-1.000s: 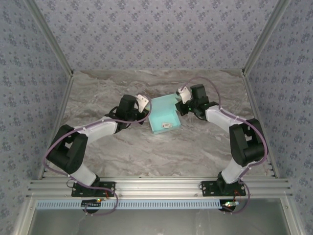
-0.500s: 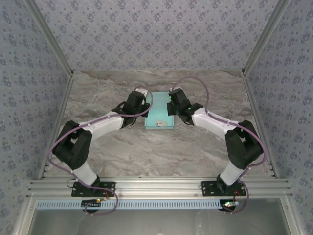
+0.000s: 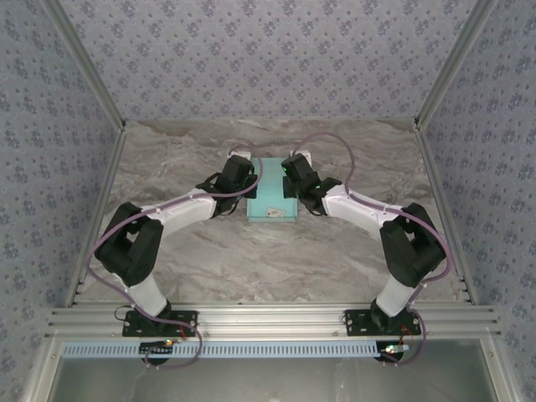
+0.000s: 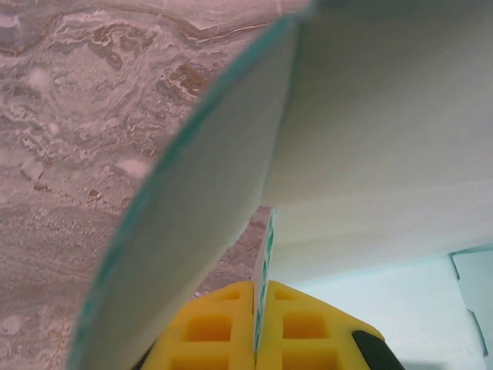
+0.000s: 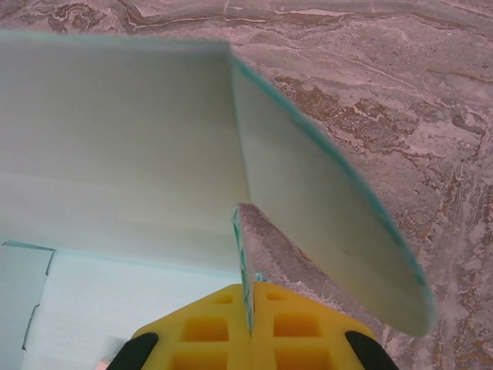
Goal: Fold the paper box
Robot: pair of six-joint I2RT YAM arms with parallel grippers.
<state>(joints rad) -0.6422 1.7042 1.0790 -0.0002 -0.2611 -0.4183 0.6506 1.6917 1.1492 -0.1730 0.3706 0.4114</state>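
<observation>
The paper box (image 3: 272,194) is mint card, lying squared up at the table's middle between my two arms. My left gripper (image 3: 252,177) is on its left side and my right gripper (image 3: 291,176) on its right side. In the left wrist view the yellow fingers (image 4: 223,324) of the left gripper (image 4: 256,291) are shut on a thin upright card wall (image 4: 266,247), with a rounded flap (image 4: 192,208) curving over to the left. In the right wrist view the right gripper (image 5: 249,297) is shut on a card wall (image 5: 240,247), with a rounded flap (image 5: 323,223) bending off to the right.
A tiny white tag (image 3: 270,215) lies at the box's near end. The marble table (image 3: 251,260) is bordered by metal rails (image 3: 96,197) on the left and right and by patterned walls behind. Both arms reach inward from the near edge.
The box has turned from tilted to square with the table. Both grippers have moved only a little, and are on its opposite side walls.
</observation>
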